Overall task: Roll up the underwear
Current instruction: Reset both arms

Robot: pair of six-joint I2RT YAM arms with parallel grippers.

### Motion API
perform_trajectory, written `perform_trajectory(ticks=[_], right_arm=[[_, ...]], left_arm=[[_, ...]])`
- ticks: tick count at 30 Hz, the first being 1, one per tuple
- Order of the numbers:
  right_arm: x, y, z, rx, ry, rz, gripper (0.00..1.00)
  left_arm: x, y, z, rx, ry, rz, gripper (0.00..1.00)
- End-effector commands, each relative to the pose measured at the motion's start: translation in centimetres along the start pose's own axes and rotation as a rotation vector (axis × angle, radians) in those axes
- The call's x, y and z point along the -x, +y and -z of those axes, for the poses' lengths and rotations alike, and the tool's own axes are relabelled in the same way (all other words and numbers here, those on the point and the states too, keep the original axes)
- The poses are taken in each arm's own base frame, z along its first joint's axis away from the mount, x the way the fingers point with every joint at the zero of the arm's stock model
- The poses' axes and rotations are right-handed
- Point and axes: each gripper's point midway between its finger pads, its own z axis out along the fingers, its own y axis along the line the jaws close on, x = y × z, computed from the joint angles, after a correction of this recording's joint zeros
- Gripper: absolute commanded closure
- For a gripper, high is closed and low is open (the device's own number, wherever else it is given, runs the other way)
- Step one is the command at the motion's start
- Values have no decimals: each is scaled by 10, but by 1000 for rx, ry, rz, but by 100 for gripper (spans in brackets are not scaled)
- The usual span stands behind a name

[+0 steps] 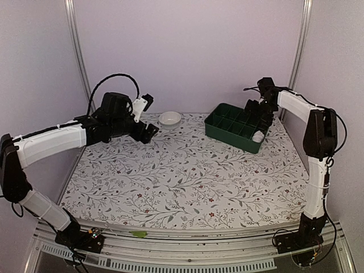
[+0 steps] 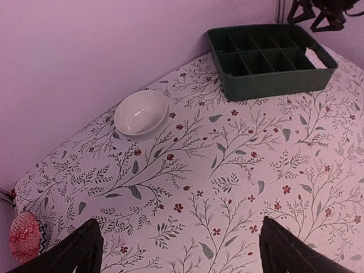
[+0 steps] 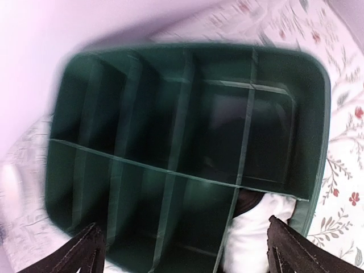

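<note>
R gripper (image 3: 183,227): jaws wide apart, nothing held. Black, matte fingers (image 3: 85,250) hang above the tray (image 1: 230,140), w/ the underwear (image 3: 256,239) below and a little right of the gap, not touched.

Underwear: soft white fabric bundle, lumpy, w/ a black patch at its far edge. It sits in the tray's right-end compartment, at the near corner.

Tray: dark green rigid plastic, rectangular w/ rounded corners, thin partition walls forming 2 rows of cells. It stands far right on the table. Wrist view is motion-blurred, so fine texture can't be made out.

L gripper (image 2: 177,222): jaws wide apart, empty, hanging above the cloth at far left.

Bowl (image 2: 139,112): small, round, glossy white, near the back wall, left of the tray and well apart from it.

Tablecloth (image 1: 182,176): flat, white, printed w/ grey-green branches and small red flowers.
</note>
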Motion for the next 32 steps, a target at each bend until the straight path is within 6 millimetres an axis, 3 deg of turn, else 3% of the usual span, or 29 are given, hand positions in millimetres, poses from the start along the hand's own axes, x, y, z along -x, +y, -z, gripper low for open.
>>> perform_trajectory(ticks=[1, 6, 10, 13, 16, 20, 23, 28, 32], right_arm=[[38, 54, 96, 308, -177, 119, 1], [19, 80, 135, 488, -197, 195, 1], [-22, 112, 153, 583, -189, 301, 1], [-69, 139, 162, 651, -161, 400, 1], [-121, 156, 157, 687, -98, 487, 1], [-191, 163, 141, 684, 15, 561, 1], [-227, 165, 138, 702, 57, 592, 1], [-258, 166, 134, 710, 104, 607, 1], [-254, 167, 134, 703, 88, 606, 1]], left_arm=[[22, 36, 8, 1, -18, 152, 4], [54, 82, 25, 21, -82, 312, 4], [52, 99, 27, 39, -54, 402, 4], [39, 96, 25, 32, -10, 429, 4], [21, 87, 22, 9, 32, 480, 4], [-11, 71, 24, -22, 67, 562, 4], [-36, 57, 26, -53, 96, 615, 4], [-70, 43, 25, -48, 168, 653, 4], [-65, 46, 30, -21, 144, 648, 4]])
